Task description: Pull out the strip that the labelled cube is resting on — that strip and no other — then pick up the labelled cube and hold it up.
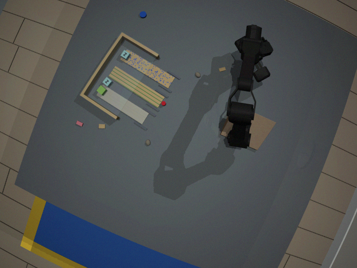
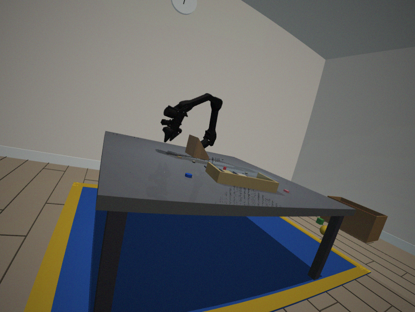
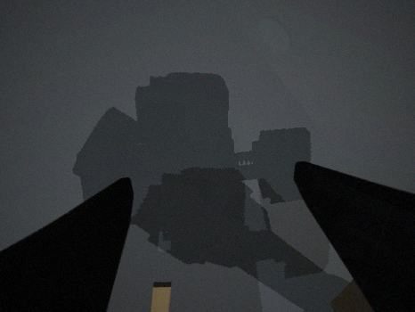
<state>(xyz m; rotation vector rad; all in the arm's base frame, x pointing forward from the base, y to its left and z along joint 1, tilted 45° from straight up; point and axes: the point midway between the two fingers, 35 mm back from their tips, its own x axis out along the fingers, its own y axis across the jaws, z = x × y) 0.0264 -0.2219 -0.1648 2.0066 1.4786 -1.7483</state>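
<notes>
Three strips lie side by side inside a wooden U-shaped frame point(image 1: 95, 74) point(image 2: 241, 182). A pale cyan cube marked Z point(image 1: 124, 54) rests on the far end of the blue-speckled strip point(image 1: 149, 69). A second pale cyan cube with a Z-like mark point(image 1: 107, 81) rests on the table between the green-striped and pale strips. A plain green cube point(image 1: 101, 90) rests on the pale plain strip point(image 1: 126, 106). My gripper point(image 1: 254, 30) point(image 2: 169, 134) point(image 3: 215, 177) is open and empty. It hangs above bare table, far to the right of the frame, pointing down.
A tan wedge point(image 1: 264, 129) point(image 2: 194, 147) sits by the arm's base. Small loose things lie on the table: a blue disc point(image 1: 142, 14) point(image 2: 188, 174), a red disc point(image 1: 163, 103), two pebbles point(image 1: 197, 74) point(image 1: 147, 142), tan blocks point(image 1: 222, 69) point(image 1: 101, 126) and a pink block point(image 1: 79, 123).
</notes>
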